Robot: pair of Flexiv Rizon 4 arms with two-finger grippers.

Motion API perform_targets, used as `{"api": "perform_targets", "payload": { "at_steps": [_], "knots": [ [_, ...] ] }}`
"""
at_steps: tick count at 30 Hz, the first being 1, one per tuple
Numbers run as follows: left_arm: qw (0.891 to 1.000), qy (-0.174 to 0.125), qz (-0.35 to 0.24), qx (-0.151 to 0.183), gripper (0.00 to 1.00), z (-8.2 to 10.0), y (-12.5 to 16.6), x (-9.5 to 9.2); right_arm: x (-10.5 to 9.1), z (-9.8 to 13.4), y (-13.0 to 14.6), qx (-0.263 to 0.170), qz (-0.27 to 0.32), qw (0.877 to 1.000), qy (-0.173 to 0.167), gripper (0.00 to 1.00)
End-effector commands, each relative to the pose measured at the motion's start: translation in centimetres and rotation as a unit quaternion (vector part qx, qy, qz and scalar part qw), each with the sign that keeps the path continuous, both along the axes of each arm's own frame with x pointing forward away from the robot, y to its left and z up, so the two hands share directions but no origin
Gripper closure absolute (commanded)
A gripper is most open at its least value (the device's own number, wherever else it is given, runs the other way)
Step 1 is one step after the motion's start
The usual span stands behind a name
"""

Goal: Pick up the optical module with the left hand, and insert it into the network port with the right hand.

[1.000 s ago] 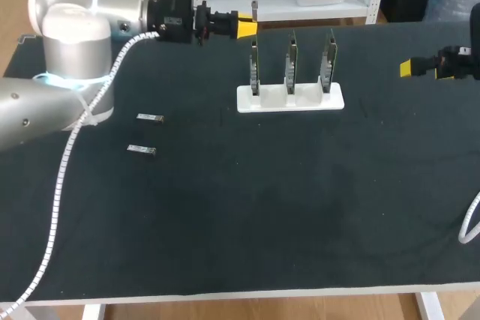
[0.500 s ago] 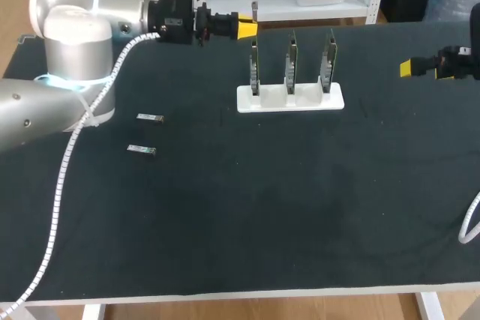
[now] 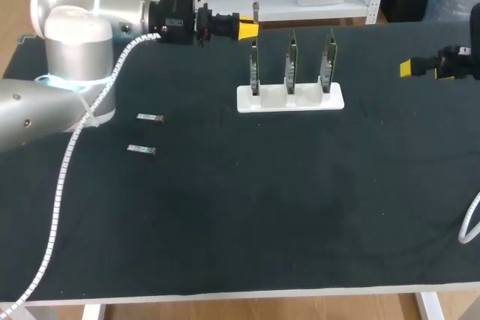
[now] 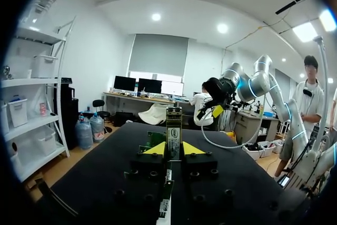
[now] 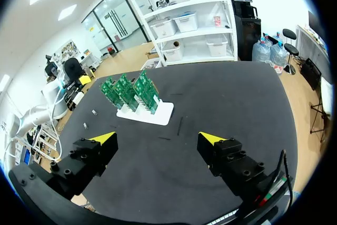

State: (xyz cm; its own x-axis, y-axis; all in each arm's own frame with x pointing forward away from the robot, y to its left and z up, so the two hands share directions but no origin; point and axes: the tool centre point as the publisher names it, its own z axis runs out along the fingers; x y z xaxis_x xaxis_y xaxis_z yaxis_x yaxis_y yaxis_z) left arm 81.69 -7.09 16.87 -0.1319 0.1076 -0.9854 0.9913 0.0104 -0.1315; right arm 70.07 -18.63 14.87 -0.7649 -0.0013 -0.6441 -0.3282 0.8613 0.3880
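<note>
My left gripper [image 3: 250,28] hovers above the left end of the white stand [image 3: 290,99]. It is shut on an optical module [image 3: 255,11] that sticks up between its yellow tips. In the left wrist view the module [image 4: 174,129] stands upright between the fingers of that gripper [image 4: 174,150]. The stand holds three upright green network boards [image 3: 290,61]. My right gripper [image 3: 409,67] is at the table's far right, open wide with nothing in it. In the right wrist view the right gripper [image 5: 157,138] faces the boards [image 5: 129,90] from a distance.
Two spare optical modules [image 3: 150,118] [image 3: 141,149] lie flat on the black table, left of the middle. A white cable [image 3: 64,177] hangs along my left arm. The dark mat [image 3: 285,207] stretches in front of the stand.
</note>
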Motion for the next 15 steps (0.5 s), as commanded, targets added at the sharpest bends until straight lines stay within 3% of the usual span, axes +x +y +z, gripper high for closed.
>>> {"api": "perform_targets", "payload": {
  "at_steps": [1,15],
  "knots": [
    [1.0,-0.004,-0.003,-0.001,1.0,0.05,-0.04,-0.01,-0.1,0.12,0.12,-0.003,-0.003,1.0,0.001,0.0],
    [1.0,-0.008,-0.005,-0.003,1.0,0.14,0.02,-0.07,-0.1,0.12,0.12,-0.003,-0.003,1.0,0.001,0.0]
  ]
}}
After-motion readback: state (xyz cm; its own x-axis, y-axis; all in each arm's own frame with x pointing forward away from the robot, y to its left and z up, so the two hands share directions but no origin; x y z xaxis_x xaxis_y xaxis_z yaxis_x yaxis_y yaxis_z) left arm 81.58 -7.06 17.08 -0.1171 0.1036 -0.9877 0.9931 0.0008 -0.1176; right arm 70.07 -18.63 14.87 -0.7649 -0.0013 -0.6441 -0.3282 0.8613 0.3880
